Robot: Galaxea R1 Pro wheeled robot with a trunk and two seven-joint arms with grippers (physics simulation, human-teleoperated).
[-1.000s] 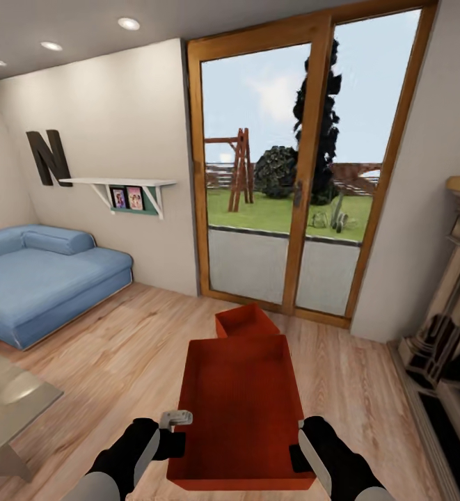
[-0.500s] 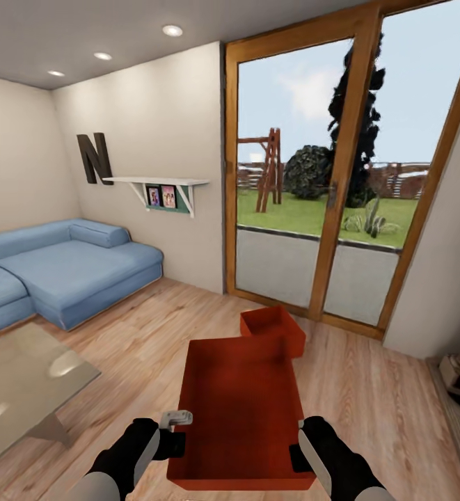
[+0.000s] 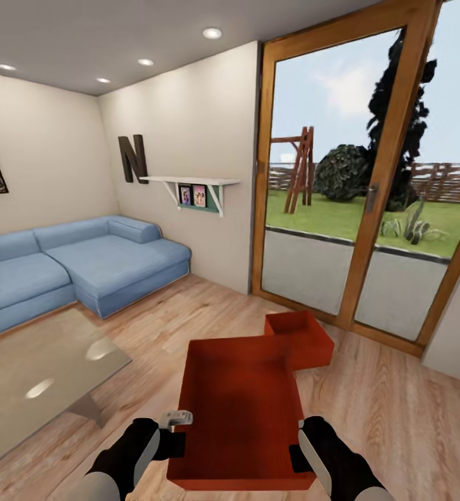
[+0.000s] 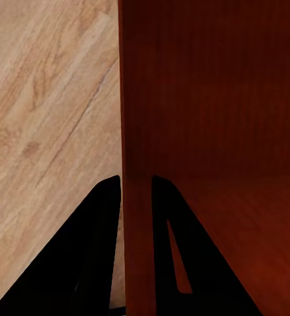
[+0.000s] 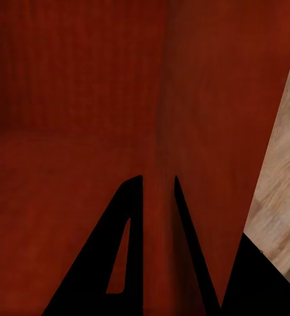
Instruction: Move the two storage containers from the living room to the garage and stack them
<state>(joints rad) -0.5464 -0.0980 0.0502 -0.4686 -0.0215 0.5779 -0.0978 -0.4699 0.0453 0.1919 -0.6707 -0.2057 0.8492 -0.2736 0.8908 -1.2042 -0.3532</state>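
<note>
Both claws (left (image 3: 176, 433), right (image 3: 300, 440)) pinch the held container (image 3: 240, 403) walls

**Carried bin fills the near space; open floor to the sides**

The held storage container (image 3: 240, 410) spans the space between the left gripper (image 3: 176, 445) and the right gripper (image 3: 296, 452), each clamped on a side wall, so nothing can pass between the arms. Just beyond it, the second storage container (image 3: 299, 337) sits on the wood-plank floor (image 3: 160, 327), blocking the way straight ahead. Behind that stand the glass doors (image 3: 369, 209). At the left, a glass coffee table (image 3: 35, 376) and the blue sofa (image 3: 76, 264) close off that side. Bare planks lie open between table and bins, and at the right of both bins.
</note>
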